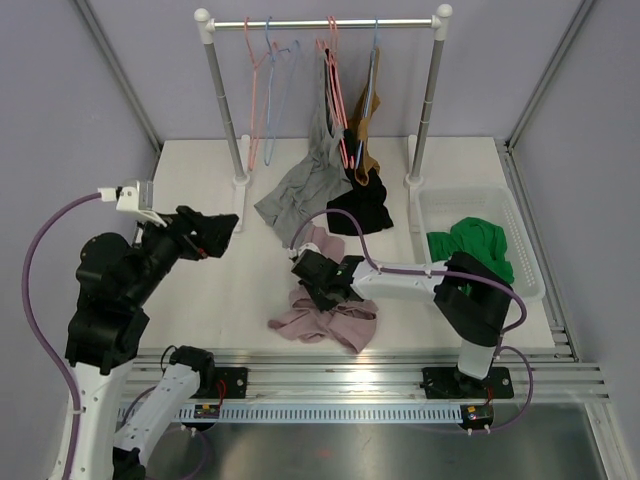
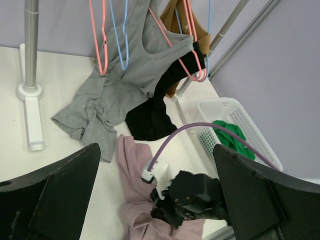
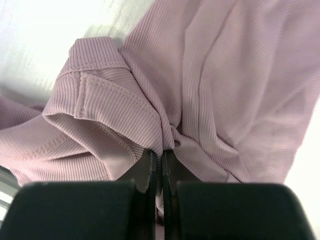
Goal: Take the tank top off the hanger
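Note:
A pink ribbed tank top (image 1: 325, 320) lies crumpled on the white table near the front edge. It also shows in the left wrist view (image 2: 131, 200) and fills the right wrist view (image 3: 225, 75). My right gripper (image 1: 318, 285) is low over it and shut on a fold of it (image 3: 161, 152). A grey tank top (image 1: 305, 180) hangs by one strap from a pink hanger (image 1: 335, 80) on the rack and trails onto the table (image 2: 125, 75). My left gripper (image 1: 215, 232) is open and empty, raised at the left, its view (image 2: 156, 150) facing the rack.
The rail (image 1: 320, 22) also holds empty pink and blue hangers (image 1: 262, 70), a brown garment (image 1: 362, 125) and a black one (image 1: 360, 205) sagging onto the table. A white basket (image 1: 465, 193) with green cloth (image 1: 470, 245) stands at the right. The rack's posts and feet stand at the back.

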Controlling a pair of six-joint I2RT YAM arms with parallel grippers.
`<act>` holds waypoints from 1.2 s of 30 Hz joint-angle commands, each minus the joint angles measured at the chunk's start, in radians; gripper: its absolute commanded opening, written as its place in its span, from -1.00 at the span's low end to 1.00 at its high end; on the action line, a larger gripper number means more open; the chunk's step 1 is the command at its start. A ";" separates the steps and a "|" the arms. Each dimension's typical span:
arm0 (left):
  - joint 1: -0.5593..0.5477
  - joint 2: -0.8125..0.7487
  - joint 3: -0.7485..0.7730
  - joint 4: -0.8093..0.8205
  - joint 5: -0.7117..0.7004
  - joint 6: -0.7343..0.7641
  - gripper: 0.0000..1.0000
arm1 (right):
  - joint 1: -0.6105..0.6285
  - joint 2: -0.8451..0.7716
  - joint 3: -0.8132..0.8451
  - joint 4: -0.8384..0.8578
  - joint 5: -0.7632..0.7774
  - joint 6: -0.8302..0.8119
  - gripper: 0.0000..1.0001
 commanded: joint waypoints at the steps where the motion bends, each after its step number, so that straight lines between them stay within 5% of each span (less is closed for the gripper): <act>1: 0.002 -0.034 -0.066 -0.021 -0.008 0.078 0.98 | 0.003 -0.114 0.004 -0.032 0.070 -0.003 -1.00; 10: 0.004 -0.146 -0.357 0.074 -0.047 0.196 0.98 | 0.001 -0.453 0.120 -0.297 0.374 0.036 -1.00; 18: 0.004 -0.097 -0.367 0.024 -0.149 0.211 0.98 | -0.040 -0.578 0.467 -0.587 0.610 -0.015 -1.00; 27: 0.004 -0.139 -0.382 0.033 -0.198 0.179 0.98 | -0.377 -0.536 0.862 -0.716 0.692 -0.203 -1.00; 32: 0.004 -0.149 -0.382 0.031 -0.241 0.162 0.98 | -0.630 -0.499 0.841 -0.668 0.571 -0.250 -1.00; 36: 0.004 -0.145 -0.380 0.027 -0.229 0.168 0.98 | -0.819 -0.476 0.640 -0.552 0.424 -0.221 -0.94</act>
